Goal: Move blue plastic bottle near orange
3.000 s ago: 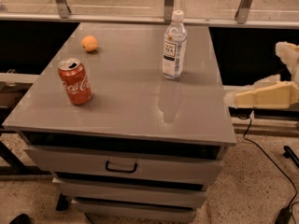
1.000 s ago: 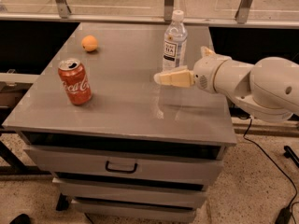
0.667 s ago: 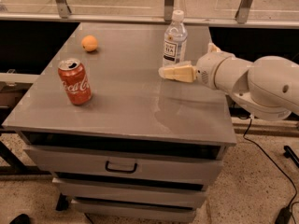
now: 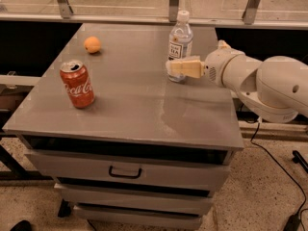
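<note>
Since the earlier frames the arm has swung in from beyond the right edge of the surface (image 4: pixel 144 112), and the pincer (image 4: pixel 172 67) has edged farther back, so that it now overlaps the lower part of the blue plastic bottle (image 4: pixel 180 41). The bottle, the orange (image 4: pixel 92 44) and the Coca-Cola can (image 4: pixel 77 84) stand where they stood before.

The bottle is upright. Its long axis is vertical, with the white cap on top and the label facing the camera. It stands about midway back on the surface, right of centre, well short of the far edge and short of the right edge. The pincer reaches in from the right and points left, level with the bottle's base and in front of it from this view. It is open, but I cannot tell whether it is touching the bottle.

The orange lies far left, near the far edge and well apart from the bottle. Bare grey surface lies between them. The can stands upright at the near left, nearer the camera than the orange and clear of the strip between orange and bottle. The near half of the surface to the right of the can is bare. A metal rail (image 4: pixel 120 19) runs just beyond the far edge. Drawers (image 4: pixel 125 170) sit below the near edge.
</note>
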`<state>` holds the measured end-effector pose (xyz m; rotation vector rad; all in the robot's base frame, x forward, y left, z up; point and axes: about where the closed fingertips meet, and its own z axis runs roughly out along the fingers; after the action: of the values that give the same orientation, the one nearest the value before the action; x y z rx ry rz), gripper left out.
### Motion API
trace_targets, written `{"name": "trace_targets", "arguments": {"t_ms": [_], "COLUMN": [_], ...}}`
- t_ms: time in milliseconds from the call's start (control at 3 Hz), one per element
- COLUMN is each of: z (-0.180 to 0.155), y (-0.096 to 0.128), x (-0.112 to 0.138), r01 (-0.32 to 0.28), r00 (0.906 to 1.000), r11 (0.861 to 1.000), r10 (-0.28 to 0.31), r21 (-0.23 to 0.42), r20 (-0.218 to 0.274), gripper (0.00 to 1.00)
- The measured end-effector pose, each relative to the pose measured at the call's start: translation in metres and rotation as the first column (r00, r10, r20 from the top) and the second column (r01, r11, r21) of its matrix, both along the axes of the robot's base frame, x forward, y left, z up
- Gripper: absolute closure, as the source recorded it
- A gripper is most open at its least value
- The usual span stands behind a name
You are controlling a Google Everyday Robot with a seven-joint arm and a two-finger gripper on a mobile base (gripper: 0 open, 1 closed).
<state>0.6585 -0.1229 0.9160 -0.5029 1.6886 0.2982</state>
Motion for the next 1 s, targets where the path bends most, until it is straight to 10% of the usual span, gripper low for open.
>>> {"name": "trace_targets", "arguments": {"t_ms": [1000], "z": [0.003], "y": [0.037], "x": [0.025], "r01": [-0.02], "r00": [0.9976], "r11": [0.998], "r10": [0.016], "r21": [0.052], "r20": [0.068], "gripper": [0.0]}}
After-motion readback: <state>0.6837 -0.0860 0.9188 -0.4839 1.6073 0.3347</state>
